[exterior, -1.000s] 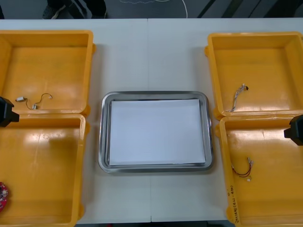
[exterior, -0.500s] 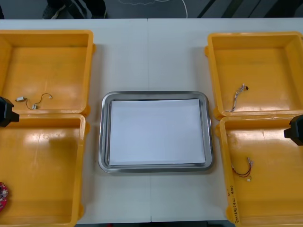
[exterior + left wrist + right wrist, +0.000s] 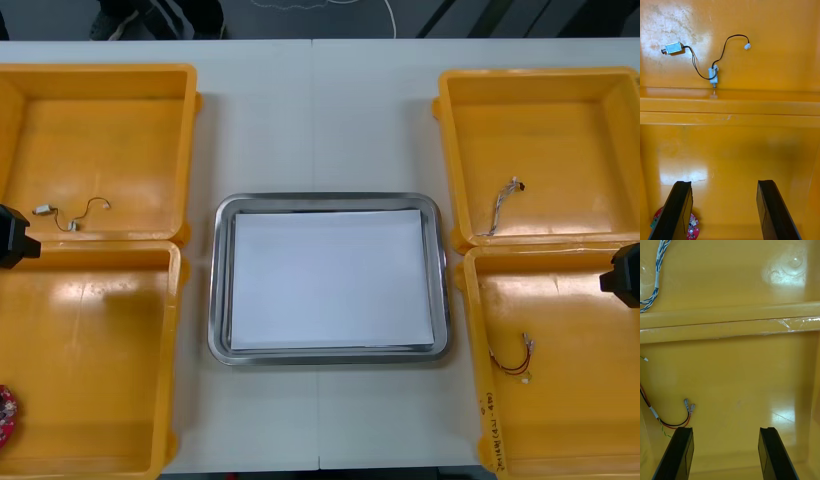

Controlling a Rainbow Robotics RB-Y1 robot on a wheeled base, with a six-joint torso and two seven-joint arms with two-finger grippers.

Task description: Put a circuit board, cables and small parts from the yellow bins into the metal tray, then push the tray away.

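The metal tray [image 3: 222, 300], white inside, lies at the table's middle with nothing in it. My left gripper [image 3: 724, 187] hangs open over the near left yellow bin [image 3: 90, 340], at the table's left edge [image 3: 12, 237]. A round red circuit board [image 3: 692, 229] lies beside one finger, and is seen at the bin's near left corner [image 3: 5, 415]. My right gripper [image 3: 726, 433] stands open over the near right bin [image 3: 580, 400]. A red and yellow cable [image 3: 675, 424] lies just off one finger, apart from it.
The far left bin [image 3: 110, 130] holds a black cable with small metal parts [image 3: 70, 213]. A twisted blue and white cable [image 3: 500, 208] lies in the far right bin [image 3: 560, 130]. Bare table surrounds the tray.
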